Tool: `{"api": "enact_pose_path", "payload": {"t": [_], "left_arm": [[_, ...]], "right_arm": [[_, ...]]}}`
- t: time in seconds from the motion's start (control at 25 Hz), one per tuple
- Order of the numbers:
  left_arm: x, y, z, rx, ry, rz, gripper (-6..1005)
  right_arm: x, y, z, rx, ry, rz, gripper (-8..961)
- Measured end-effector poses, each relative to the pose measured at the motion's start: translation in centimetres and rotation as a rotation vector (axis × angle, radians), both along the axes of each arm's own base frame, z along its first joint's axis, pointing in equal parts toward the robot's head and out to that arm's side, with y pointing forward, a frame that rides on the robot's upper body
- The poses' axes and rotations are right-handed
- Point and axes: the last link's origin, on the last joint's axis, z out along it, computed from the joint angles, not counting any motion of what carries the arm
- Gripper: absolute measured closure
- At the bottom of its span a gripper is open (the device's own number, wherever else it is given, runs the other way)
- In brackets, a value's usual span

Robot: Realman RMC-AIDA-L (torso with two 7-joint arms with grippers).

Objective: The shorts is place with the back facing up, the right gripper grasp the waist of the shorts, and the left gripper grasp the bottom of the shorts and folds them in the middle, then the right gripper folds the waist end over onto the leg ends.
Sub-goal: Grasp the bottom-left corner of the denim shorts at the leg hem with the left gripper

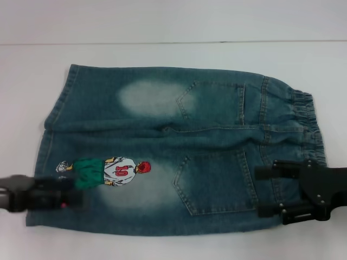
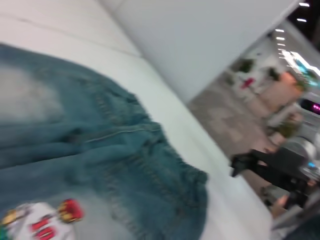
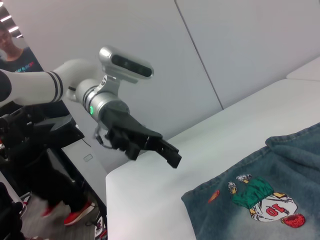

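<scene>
The blue denim shorts (image 1: pixel 162 141) lie flat on the white table, back pockets up. Their ruffled elastic waist (image 1: pixel 306 124) is at the right. The straight leg hems (image 1: pixel 51 116) are at the left, beside the embroidered player (image 1: pixel 108 172). My right gripper (image 1: pixel 259 191) is open over the near part of the waist end, by the near pocket, with nothing between its fingers. My left gripper (image 1: pixel 76 194) is open at the near leg hem, just left of the player. The right wrist view shows the left gripper (image 3: pixel 169 149) above the table edge, apart from the shorts (image 3: pixel 280 190).
Bare white table (image 1: pixel 162 54) runs behind the shorts to a wall, with a narrow strip in front. In the right wrist view a person (image 3: pixel 30 150) stands beyond the table's left end. The left wrist view shows the right gripper (image 2: pixel 235 167) far off, past the waist.
</scene>
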Motion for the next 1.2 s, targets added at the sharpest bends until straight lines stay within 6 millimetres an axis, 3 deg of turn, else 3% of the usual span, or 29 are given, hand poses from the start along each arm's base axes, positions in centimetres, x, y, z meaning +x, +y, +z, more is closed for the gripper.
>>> {"api": "enact_pose_path", "payload": {"t": [0.16,0.4,0.64,1.2], "left_arm": [[-0.6,0.6,1.7,-0.002,0.054,0.135,113],[-2.1,1.8,2.6,-0.074,0.176,0.405,113],[-2.5,2.3,2.9,-0.118,0.241,0.522,200],[-4.6,2.6,2.2,-0.115,0.377,0.645,206]], "right_arm": [[0.1,0.1,0.0,0.011,-0.002,-0.009,17],[0.2,0.2,-0.3,0.018,-0.010,-0.014,21],[-0.1,0.5,-0.4,0.021,-0.018,0.003,24],[-0.2,0.6,-0.8,0.035,-0.019,0.025,32]]}}
